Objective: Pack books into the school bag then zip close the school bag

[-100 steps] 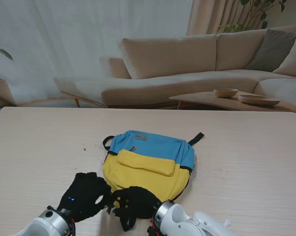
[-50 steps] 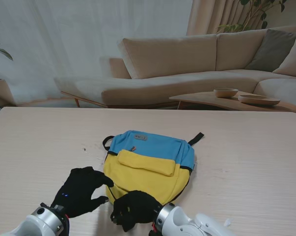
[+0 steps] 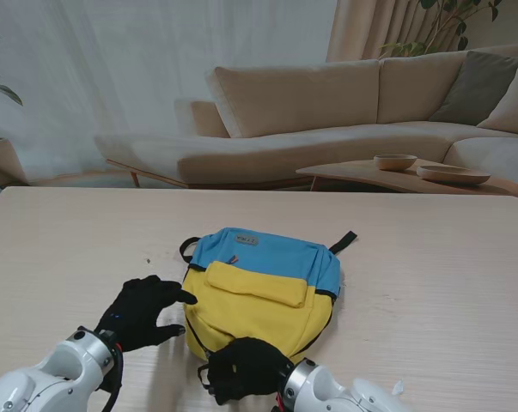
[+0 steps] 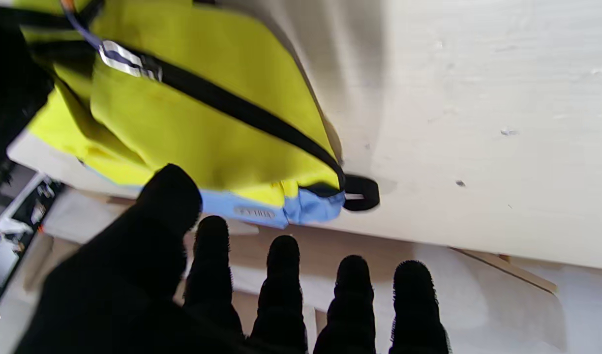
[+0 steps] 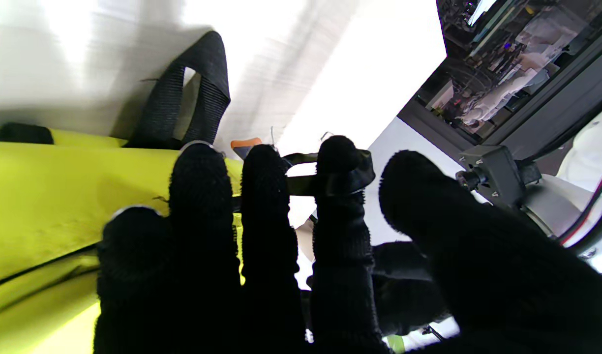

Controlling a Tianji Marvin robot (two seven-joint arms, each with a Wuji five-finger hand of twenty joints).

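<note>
Since a second ago the left hand has drawn away from the right hand and now lies just left of the school bag, black-gloved fingers spread and holding nothing. The right hand sits curled at the bag's nearer edge; it seems to grip a part of the bag. The bag lies flat on the table.

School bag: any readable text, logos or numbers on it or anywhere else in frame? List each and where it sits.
None can be read.
Grey patch on the blue top of the school bag: lettering too small in the stand view.
Same patch in the left wrist view: upside down and blurred, not legible.
Nothing else in view carries visible text.
</note>
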